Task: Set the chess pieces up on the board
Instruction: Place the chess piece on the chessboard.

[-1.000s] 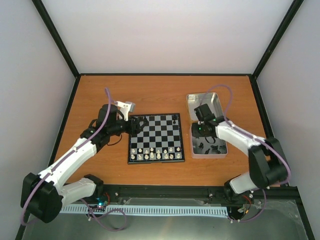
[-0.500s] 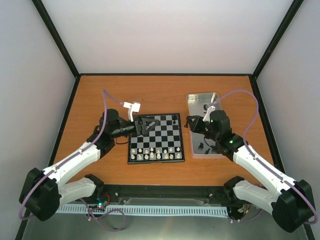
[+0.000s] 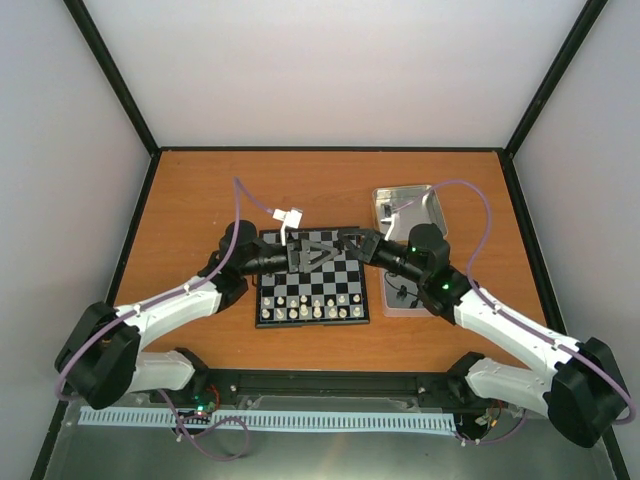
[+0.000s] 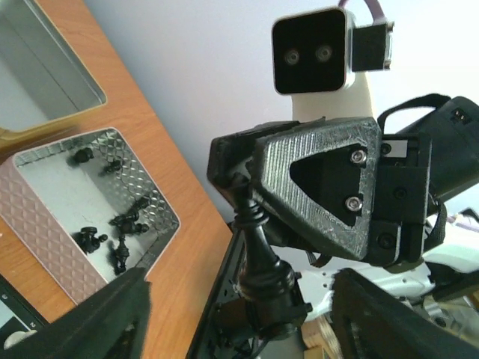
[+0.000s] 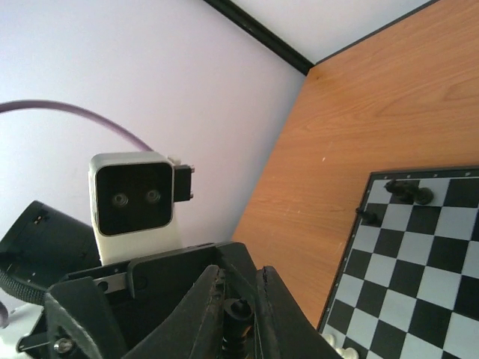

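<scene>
Above the back half of the board (image 3: 312, 318) my two grippers meet tip to tip. My right gripper (image 3: 347, 241) (image 5: 238, 314) is shut on the head of a black chess piece (image 4: 262, 262) (image 5: 238, 320). The piece's base points toward my left gripper (image 3: 316, 254) (image 4: 251, 329), which is open, its fingers (image 4: 105, 321) standing wide on either side of the base without touching it. A few black pieces (image 5: 408, 193) stand on the board's back row. White pieces (image 3: 310, 308) line the near rows.
A silver tin (image 4: 45, 224) (image 3: 405, 305) holding several loose black pieces sits right of the board, under my right arm. Its empty lid (image 3: 405, 205) lies behind it. Black-framed walls enclose the orange table (image 3: 200, 190).
My right gripper lifted out of the tin and swung left over the board with the piece. My left gripper moved right to meet it and opened wider.
</scene>
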`<state>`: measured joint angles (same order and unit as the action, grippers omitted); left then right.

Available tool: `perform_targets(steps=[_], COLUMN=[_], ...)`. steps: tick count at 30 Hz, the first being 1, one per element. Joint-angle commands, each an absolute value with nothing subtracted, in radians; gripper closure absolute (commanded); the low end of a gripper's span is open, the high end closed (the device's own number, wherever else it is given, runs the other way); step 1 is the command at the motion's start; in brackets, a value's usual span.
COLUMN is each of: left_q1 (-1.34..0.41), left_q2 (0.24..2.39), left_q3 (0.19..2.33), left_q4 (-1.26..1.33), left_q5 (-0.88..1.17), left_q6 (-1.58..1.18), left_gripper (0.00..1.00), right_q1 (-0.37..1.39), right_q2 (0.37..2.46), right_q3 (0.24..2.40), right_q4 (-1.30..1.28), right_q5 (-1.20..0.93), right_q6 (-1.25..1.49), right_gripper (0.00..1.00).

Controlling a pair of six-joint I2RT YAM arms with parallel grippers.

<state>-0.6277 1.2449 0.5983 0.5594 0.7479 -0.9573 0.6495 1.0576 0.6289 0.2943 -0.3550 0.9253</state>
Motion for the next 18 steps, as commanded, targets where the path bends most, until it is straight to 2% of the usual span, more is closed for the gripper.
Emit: perform_targets(steps=[1,5,10,18], left_q1=[-0.635,-0.634,-0.635,-0.635], left_q2=[1.276,1.273,1.27,1.266], left_q3=[0.657,0.653,0.651,0.663], left_q4=[0.623,0.609,0.603,0.533], left_q5=[0.836,0.836,0.811,0.784], left_q6=[-1.001,-1.01,-1.017,-0.943], left_gripper=[0.4,0.47,0.69,0.91], right_q1=[0.674,0.683,0.687,0.689], right_q2=[1.079,1.097,1.11,1.099], right_q3=[0.664,0.676,0.686,0.685], right_q4=[0.368,0.389,0.376,0.338], right_q5=[-0.387,-0.392,-0.401,-0.4], right_q6=[0.951,0.955,0.94,0.913], right_gripper=[0.87,0.87,0.87,0.87])
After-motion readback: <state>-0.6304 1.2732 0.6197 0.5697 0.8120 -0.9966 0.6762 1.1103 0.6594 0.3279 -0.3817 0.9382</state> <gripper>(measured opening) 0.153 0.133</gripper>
